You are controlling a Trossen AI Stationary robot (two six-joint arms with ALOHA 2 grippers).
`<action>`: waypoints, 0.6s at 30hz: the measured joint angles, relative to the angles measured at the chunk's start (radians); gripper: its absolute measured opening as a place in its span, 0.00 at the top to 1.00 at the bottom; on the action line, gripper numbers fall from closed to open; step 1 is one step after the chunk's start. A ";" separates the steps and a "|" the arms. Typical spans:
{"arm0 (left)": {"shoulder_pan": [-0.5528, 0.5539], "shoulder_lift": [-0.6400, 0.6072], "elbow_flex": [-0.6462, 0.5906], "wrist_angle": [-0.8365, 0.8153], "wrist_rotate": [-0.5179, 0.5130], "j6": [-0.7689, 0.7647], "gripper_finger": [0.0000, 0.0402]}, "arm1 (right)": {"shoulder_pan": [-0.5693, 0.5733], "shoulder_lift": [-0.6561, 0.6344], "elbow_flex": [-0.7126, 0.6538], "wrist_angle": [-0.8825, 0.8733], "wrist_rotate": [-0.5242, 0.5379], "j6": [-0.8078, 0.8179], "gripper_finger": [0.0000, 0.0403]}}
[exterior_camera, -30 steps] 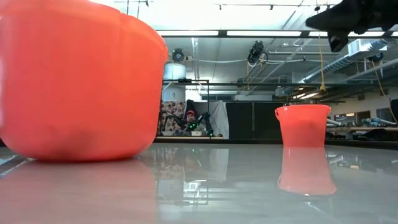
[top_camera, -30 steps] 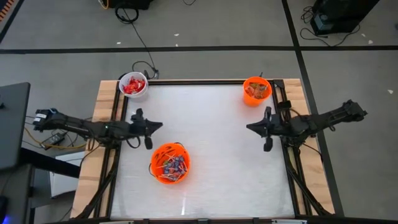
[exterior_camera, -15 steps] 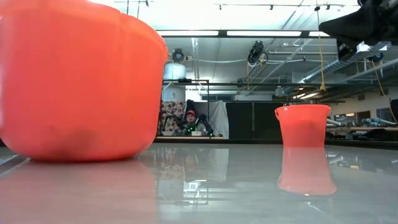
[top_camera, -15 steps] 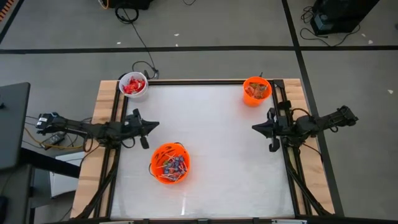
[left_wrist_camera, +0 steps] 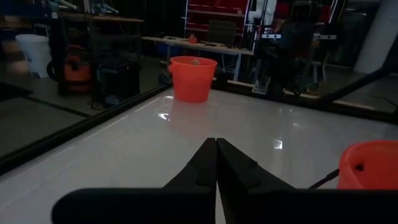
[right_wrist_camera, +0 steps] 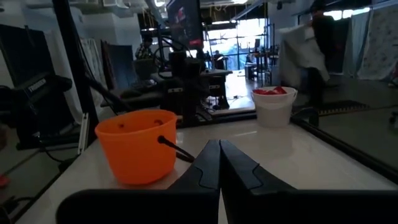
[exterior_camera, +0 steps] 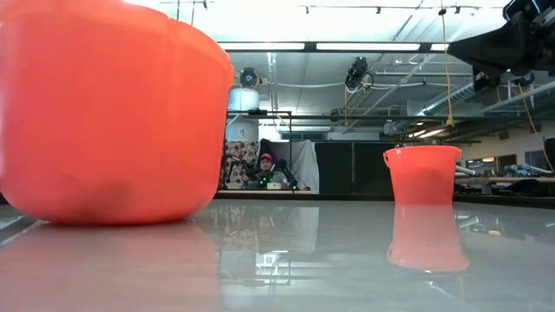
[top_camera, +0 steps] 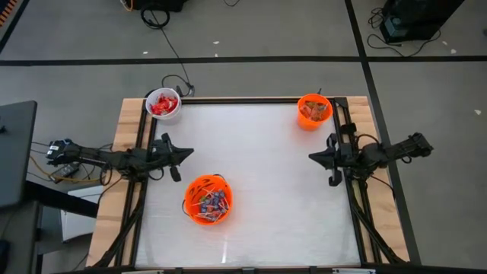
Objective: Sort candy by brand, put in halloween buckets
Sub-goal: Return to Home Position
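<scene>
Evidently, the left gripper (left_wrist_camera: 216, 144) is closed on nothing, its two dark fingers pressed flat together, and it has been drawn back a little toward the left edge of the table (top_camera: 259, 144) over the last second. The right gripper (right_wrist_camera: 219, 144) is likewise shut and empty, and has been pulled back toward the right edge by a similar amount, so that both arms are now held low and level at their own sides. Nothing else has been shifted. This withdrawal is judged to be a return to rest, not a reach for another piece. The larger orange bucket (exterior_camera: 104, 113) is set near the front of the table, left of centre, filled with blue and pink candy (top_camera: 208, 202). The white bucket (right_wrist_camera: 274, 113) is placed at the far left corner with red packets (top_camera: 163, 105) in it, and the small orange bucket (exterior_camera: 422, 178) at the far right corner with orange-looking sweets inside. No loose candy is seen on the tabletop, so the sorting is judged complete or nearly so. No brand name, label or lettering can be read on any wrapper or bucket.
</scene>
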 joint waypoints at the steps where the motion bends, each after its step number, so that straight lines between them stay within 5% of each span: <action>1: 0.000 -0.001 0.000 -0.003 0.000 0.000 0.98 | 0.000 -0.004 -0.009 0.007 0.000 0.000 0.97; 18: 0.000 -0.120 0.000 -0.010 0.000 0.031 0.97 | -0.001 -0.030 -0.064 0.107 -0.002 0.047 0.97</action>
